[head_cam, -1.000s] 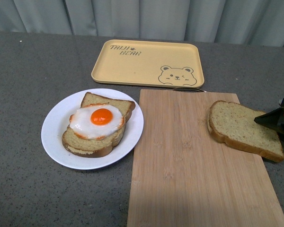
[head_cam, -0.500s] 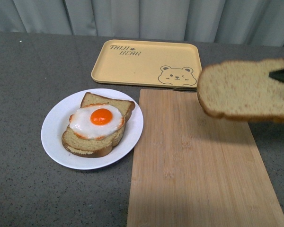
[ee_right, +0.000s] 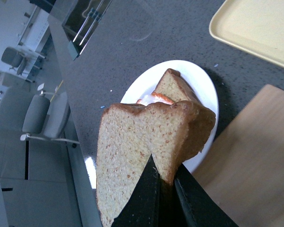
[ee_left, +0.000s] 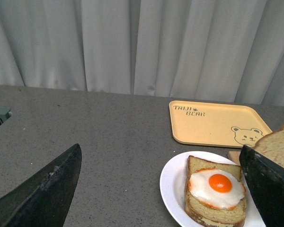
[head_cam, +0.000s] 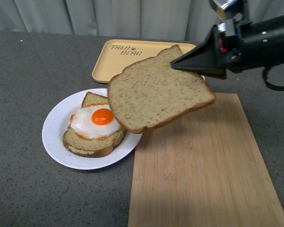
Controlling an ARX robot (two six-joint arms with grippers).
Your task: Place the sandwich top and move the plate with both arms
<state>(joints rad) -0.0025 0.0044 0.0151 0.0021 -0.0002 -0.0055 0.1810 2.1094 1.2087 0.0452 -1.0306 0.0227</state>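
The sandwich top (head_cam: 156,94), a wide brown speckled slice, hangs tilted in the air over the right rim of the white plate (head_cam: 54,124). My right gripper (head_cam: 177,62) is shut on its far edge; the right wrist view shows the slice (ee_right: 132,151) pinched between the black fingers (ee_right: 142,198). On the plate lie paler bread slices with a fried egg (head_cam: 95,120). The left wrist view shows my left gripper (ee_left: 163,189) open, high over the table to the plate's (ee_left: 173,187) left, its fingers (ee_left: 47,189) wide apart and empty.
A wooden cutting board (head_cam: 199,165) lies right of the plate. A yellow tray with a bear drawing (head_cam: 128,59) sits behind both. Grey curtains close off the back of the dark table (head_cam: 23,71).
My right gripper lifted the sandwich top off the cutting board and carried it leftward and up; it now hangs by the plate's right edge. The plate and egg stack have not moved.
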